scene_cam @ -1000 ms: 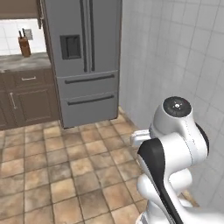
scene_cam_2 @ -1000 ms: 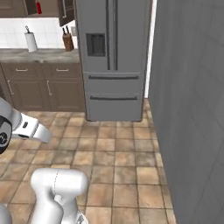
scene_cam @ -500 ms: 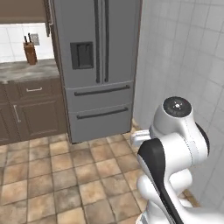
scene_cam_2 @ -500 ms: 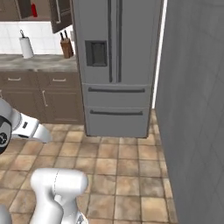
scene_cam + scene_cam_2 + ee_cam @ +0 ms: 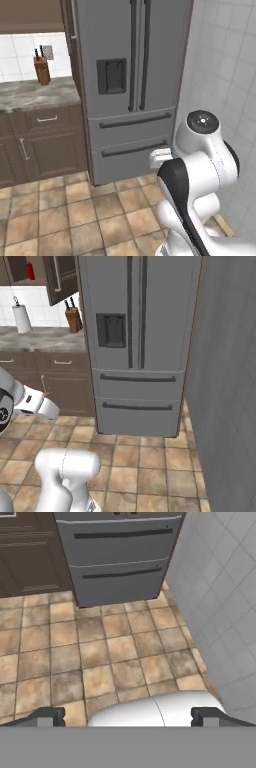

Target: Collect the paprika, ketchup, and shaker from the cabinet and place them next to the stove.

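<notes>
Straight ahead: a tall grey fridge (image 5: 131,85) with double doors, a dispenser panel and two drawers below.
Cabinet (image 5: 37,276): dark brown wall unit up at the top left of the right base view, one door swung open.
Ketchup (image 5: 31,270): a small red shape inside that cabinet, probably the bottle; too small to be sure.
Counter (image 5: 35,93): mottled stone, left of the fridge, over brown drawers with silver handles.
Knife block (image 5: 42,69): upright on the counter by the tiled wall.
Paper towel roll (image 5: 21,318): upright on the counter, well left of the knife block.
Jaws: wide apart, holding nothing; gripper (image 5: 128,717) looks down at the tiled floor (image 5: 100,652).
Right side: grey tiled wall (image 5: 225,90).
</notes>
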